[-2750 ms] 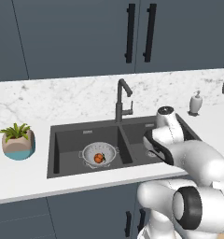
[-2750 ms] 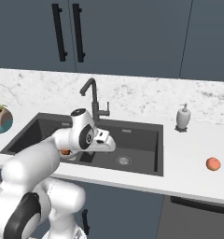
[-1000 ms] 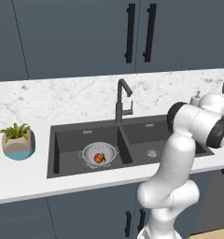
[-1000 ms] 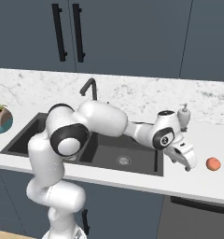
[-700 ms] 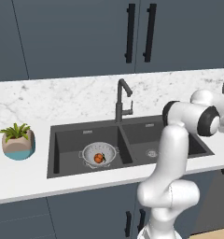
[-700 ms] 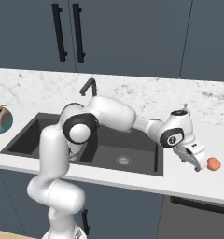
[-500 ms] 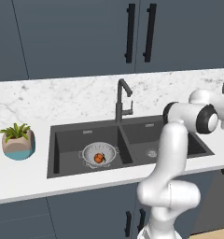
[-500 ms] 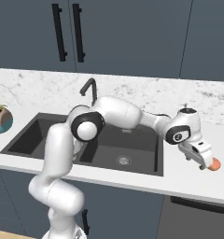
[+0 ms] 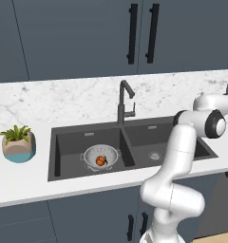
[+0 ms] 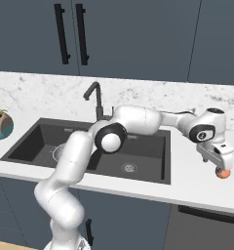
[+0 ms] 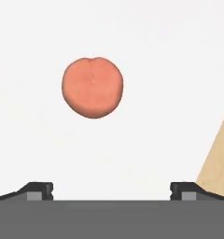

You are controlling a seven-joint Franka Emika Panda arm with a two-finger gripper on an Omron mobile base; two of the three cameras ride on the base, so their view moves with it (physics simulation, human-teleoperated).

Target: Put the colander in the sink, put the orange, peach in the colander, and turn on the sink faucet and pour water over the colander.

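Claw (image 10: 219, 162) wide apart, empty, near peach (image 11: 92, 87) on counter (image 10: 197, 183), far from sink (image 10: 153, 173). Best to shift over the peach, drop straight down, then squeeze gently around its middle.

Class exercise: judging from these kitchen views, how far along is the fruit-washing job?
Done: the perforated silver-grey metal colander sits in the dark double-basin sink, with the small deep orange fruit inside. In hand: the open gripper hangs near the pale pinkish peach on the counter. Left: moving it, then running the dark gooseneck faucet.
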